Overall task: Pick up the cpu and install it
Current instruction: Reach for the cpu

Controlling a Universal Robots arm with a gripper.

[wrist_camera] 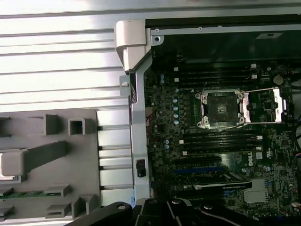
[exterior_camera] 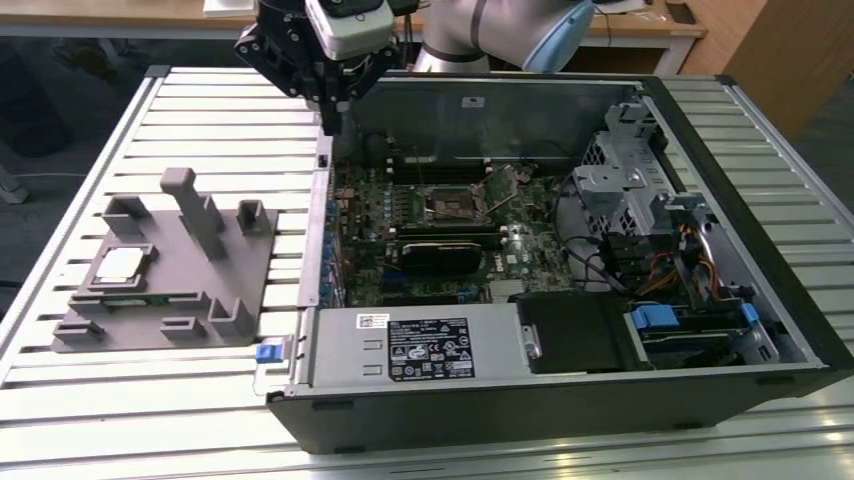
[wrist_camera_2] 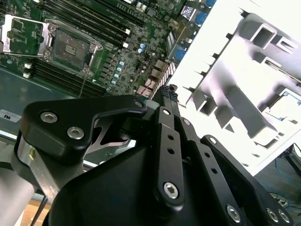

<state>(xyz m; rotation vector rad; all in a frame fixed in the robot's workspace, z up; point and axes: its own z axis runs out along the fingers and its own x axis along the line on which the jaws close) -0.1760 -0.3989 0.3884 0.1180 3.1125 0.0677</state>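
Note:
The cpu (exterior_camera: 120, 265), a small silver-white square, lies flat in a recess of the grey tray (exterior_camera: 167, 310) at the exterior view's left. In the second wrist view the cpu (wrist_camera_2: 288, 106) is a bright square on the tray (wrist_camera_2: 235, 70). My gripper (exterior_camera: 328, 124) hangs above the case's far left wall, well away from the cpu, fingers shut with nothing between them. Its black fingertips (wrist_camera_2: 167, 90) meet over the motherboard's edge. The open socket (exterior_camera: 454, 207) sits mid-board, its frame lifted in both wrist views (wrist_camera: 221, 109) (wrist_camera_2: 70, 47).
The open computer case (exterior_camera: 561, 400) lies on a slatted metal table (exterior_camera: 200, 120). A tall grey post (exterior_camera: 184, 200) and several blocks rise from the tray. A drive cage (exterior_camera: 627, 170), cables and a power supply (exterior_camera: 414, 345) crowd the case.

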